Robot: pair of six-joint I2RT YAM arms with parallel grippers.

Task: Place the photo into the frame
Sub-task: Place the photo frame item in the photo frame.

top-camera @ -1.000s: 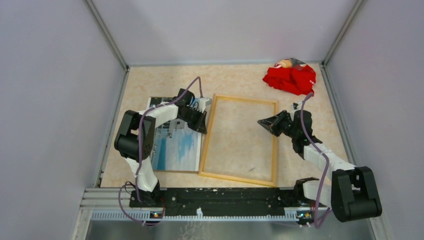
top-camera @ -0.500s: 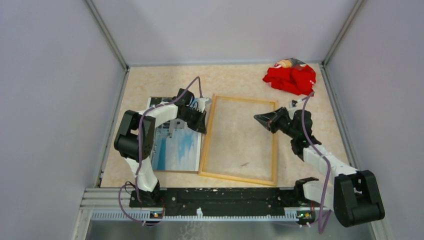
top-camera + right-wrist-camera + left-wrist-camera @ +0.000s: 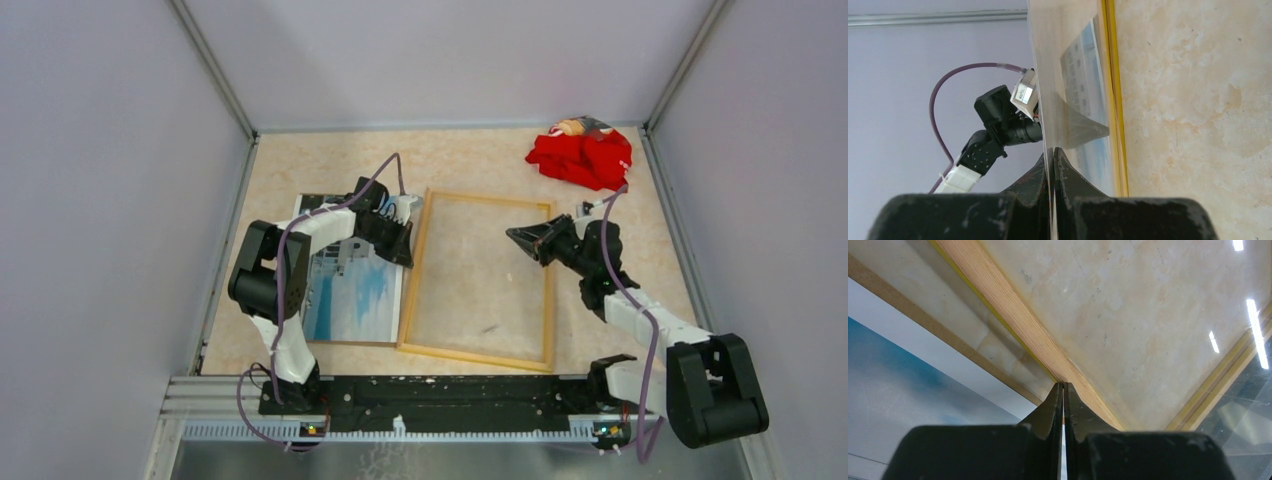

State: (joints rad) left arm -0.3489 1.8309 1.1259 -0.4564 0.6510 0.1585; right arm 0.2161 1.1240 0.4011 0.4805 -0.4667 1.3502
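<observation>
**Framing task, early stage.** Right tool (image 3: 1054, 150): jaws pinched tight on the edge of a clear pane (image 3: 1063, 35). The wrist view shows the pane edge-on, mirroring the print. Seen from overhead, the pane is tilted over the frame (image 3: 475, 357), right side raised and left side low by the left rail.

Left tool (image 3: 1063, 386): jaws closed together, tips at the outer edge of the frame's left rail, near its middle. Whether anything thin is caught between them cannot be told.

The frame lies flat at the middle of the tabletop (image 3: 330, 160), pale wood side up, with a line of yellow showing along its edge. The photo (image 3: 355, 295) lies face up just left of the frame on a brown backing board (image 3: 923, 319), wholly outside the opening.

Judged progress: nothing is yet mounted. The pane probably has to be seated flat first. The print would then go face down into the opening, with the board over it.

Obstacles: the tilted pane covers the opening, and the left arm crosses the print's far right corner. A red cloth (image 3: 580, 158) lies in the far right corner, well apart from the work.
</observation>
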